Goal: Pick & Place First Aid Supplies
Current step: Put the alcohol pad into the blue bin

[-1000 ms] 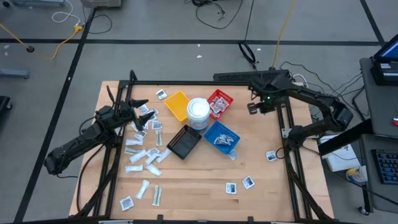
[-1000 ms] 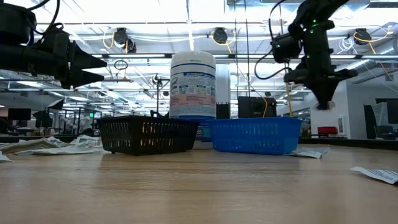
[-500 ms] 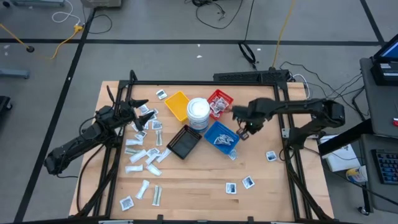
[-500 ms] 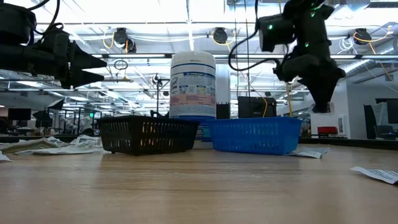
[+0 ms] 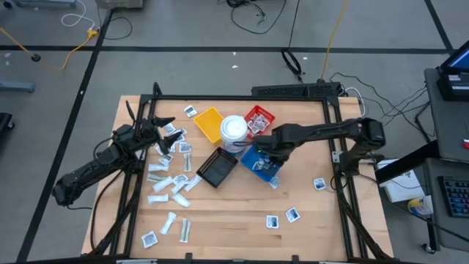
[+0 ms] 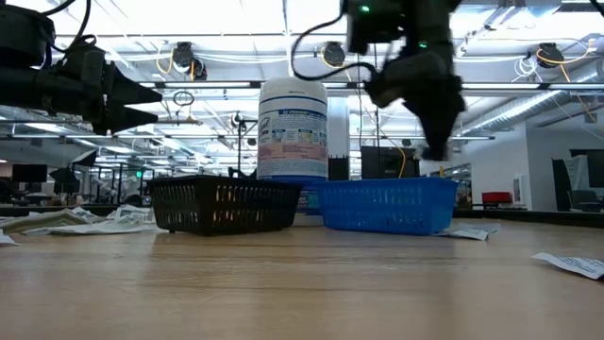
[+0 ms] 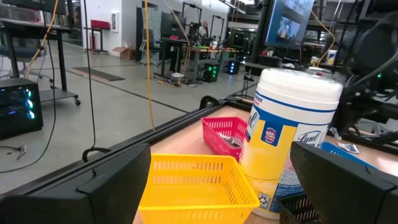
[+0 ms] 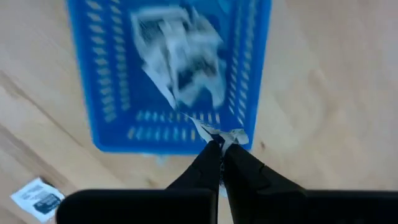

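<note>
Blue plastic mesh tray (image 8: 106, 74) lies under the right gripper (image 8: 221, 149), pinched shut on a small white paper packet (image 8: 219, 132) at its rim, which could drop outside onto the bench.

Light wooden table (image 5: 227, 220) on grey concrete floor (image 5: 183, 29) marked with black tape lines (image 5: 88, 70). Yellow cable (image 5: 77, 44) and black cables (image 5: 253, 13) lie loose on floor. Ceiling strip lights (image 6: 189, 14) bright overhead. Workbenches with monitors (image 7: 292, 25) in room behind
</note>
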{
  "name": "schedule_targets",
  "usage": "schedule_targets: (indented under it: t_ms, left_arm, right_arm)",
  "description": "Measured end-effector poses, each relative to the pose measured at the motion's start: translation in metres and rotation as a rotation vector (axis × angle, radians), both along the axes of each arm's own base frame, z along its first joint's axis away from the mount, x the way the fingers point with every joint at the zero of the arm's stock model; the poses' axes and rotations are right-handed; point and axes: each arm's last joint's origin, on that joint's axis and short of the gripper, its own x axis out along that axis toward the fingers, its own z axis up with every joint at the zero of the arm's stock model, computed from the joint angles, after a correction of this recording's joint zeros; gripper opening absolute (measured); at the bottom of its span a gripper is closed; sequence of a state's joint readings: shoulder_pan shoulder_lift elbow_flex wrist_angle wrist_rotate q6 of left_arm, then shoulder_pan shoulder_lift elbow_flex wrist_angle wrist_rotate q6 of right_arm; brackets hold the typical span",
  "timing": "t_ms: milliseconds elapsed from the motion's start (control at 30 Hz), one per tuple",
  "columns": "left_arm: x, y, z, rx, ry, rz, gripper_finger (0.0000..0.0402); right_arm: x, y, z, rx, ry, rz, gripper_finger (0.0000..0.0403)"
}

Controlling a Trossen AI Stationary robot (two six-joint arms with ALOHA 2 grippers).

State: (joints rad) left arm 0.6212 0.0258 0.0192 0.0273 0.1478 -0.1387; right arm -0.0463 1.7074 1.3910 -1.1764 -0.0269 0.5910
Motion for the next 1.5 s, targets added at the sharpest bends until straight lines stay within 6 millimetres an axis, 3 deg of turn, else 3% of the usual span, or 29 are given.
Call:
schedule_targets:
  t_ms: [100, 233, 500, 667, 833, 1033, 1167, 1300, 1500]
  left_arm:
    - [0.000, 0.000, 0.000, 0.000, 0.000, 0.000, 0.0392]
    - [0.000, 0.000, 0.000, 0.000, 0.000, 0.000, 0.0392]
    - [0.000, 0.000, 0.000, 0.000, 0.000, 0.000, 0.0392]
    - [0.000, 0.000, 0.000, 0.000, 0.000, 0.000, 0.0392]
    - [0.000, 0.000, 0.000, 0.000, 0.000, 0.000, 0.0392]
    - [0.000, 0.000, 0.000, 0.000, 0.000, 0.000, 0.0392]
    - [0.000, 0.000, 0.000, 0.000, 0.000, 0.000, 0.0392]
    - [0.000, 0.000, 0.000, 0.000, 0.000, 0.000, 0.0392]
    - [0.000, 0.000, 0.000, 0.000, 0.000, 0.000, 0.0392]
  right_arm:
    - [0.015, -0.004, 0.002, -0.002, -0.012, 0.034, 0.0004]
    - [0.025, -0.005, -0.012, -0.005, -0.020, 0.060, 0.0004]
    - [0.038, 0.001, -0.042, -0.002, 0.034, 0.116, 0.0004]
    - [0.041, 0.003, -0.046, -0.012, 0.020, 0.125, 0.0007]
    - [0.041, 0.003, -0.046, -0.027, 0.023, 0.126, 0.0055]
    - [0.038, 0.003, -0.041, -0.024, 0.024, 0.136, 0.0149]
    - [0.034, 0.003, -0.029, -0.027, -0.009, 0.123, 0.0191]
    - [0.024, 0.003, -0.010, -0.026, -0.036, 0.052, 0.0207]
    - [0.017, 0.004, 0.001, -0.022, -0.044, -0.170, 0.0199]
